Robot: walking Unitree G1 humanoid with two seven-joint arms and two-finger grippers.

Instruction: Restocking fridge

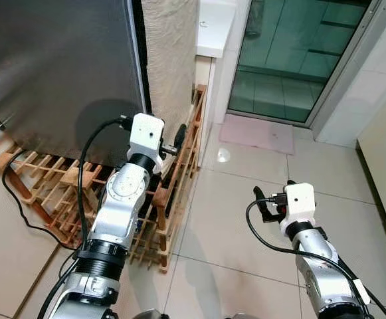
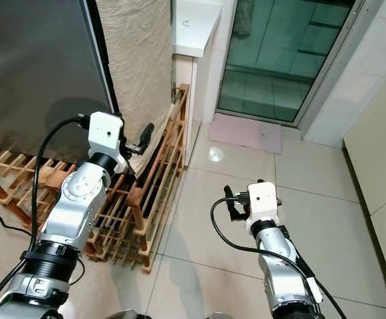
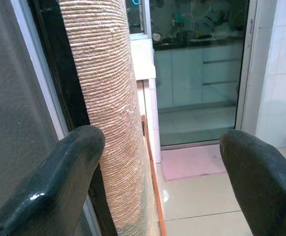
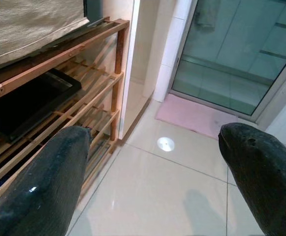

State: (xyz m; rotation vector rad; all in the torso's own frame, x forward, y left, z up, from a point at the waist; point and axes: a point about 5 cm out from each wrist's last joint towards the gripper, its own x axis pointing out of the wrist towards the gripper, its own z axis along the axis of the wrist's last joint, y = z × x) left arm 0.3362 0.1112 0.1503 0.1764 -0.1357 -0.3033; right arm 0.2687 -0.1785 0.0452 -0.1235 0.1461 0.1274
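Observation:
The fridge stands at the left, with a dark grey steel door (image 1: 60, 66) and a beige textured side (image 1: 169, 53). My left gripper (image 1: 178, 142) is raised right next to the fridge's front corner, level with the door's lower edge. It is open, and in the left wrist view its fingers (image 3: 59, 182) frame the beige side (image 3: 103, 98) with nothing between them. My right gripper (image 1: 263, 203) hangs low over the tiled floor, well to the right of the fridge. It is open and empty (image 4: 152, 167).
A wooden slatted rack (image 1: 173, 199) runs under and beside the fridge, with a black cable (image 1: 20, 199) trailing over it. A pink mat (image 1: 256, 133) lies before a glass door (image 1: 299, 53). A white counter (image 1: 214, 26) stands behind the fridge. Pale floor tiles spread to the right.

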